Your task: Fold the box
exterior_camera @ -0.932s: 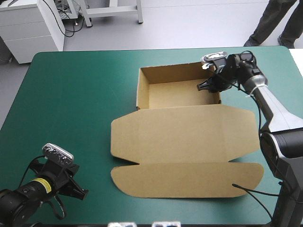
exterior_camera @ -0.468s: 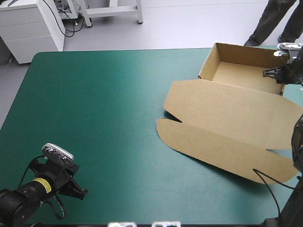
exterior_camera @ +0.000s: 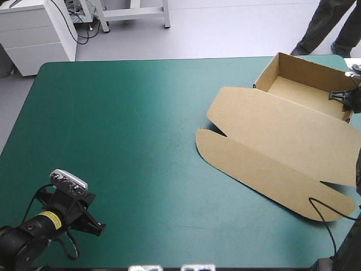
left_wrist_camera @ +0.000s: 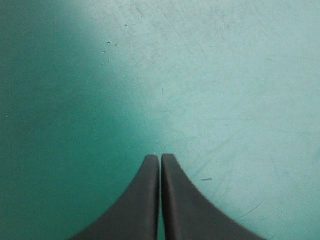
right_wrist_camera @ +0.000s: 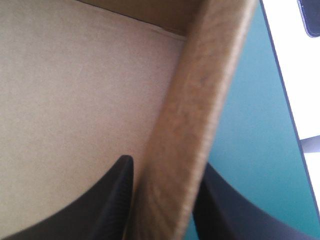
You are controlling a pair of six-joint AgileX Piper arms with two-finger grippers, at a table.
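Grip check: right gripper [right_wrist_camera: 167, 165] is open at the brown box [exterior_camera: 282, 135], not gripping it. Its black fingers [right_wrist_camera: 107, 200] straddle an end wall [right_wrist_camera: 187, 115] of the tray, one inside over the tray floor [right_wrist_camera: 65, 90] and the other outside over the teal-green cover [right_wrist_camera: 245, 150]. High view: this gripper sits at the right edge of the table [exterior_camera: 169, 61], at the tray's right end. The tray [exterior_camera: 299, 84] is open with its walls up and lies askew near the far right corner. The lid [exterior_camera: 293, 132] lies flat on the cover and reaches from the tray toward the near side, with its rounded-end outer flap [exterior_camera: 265, 172] on the side away from the tray. The left gripper [left_wrist_camera: 160, 157] has its fingers pressed together, tips meeting, over bare cover near the near-left corner, well apart from the box.
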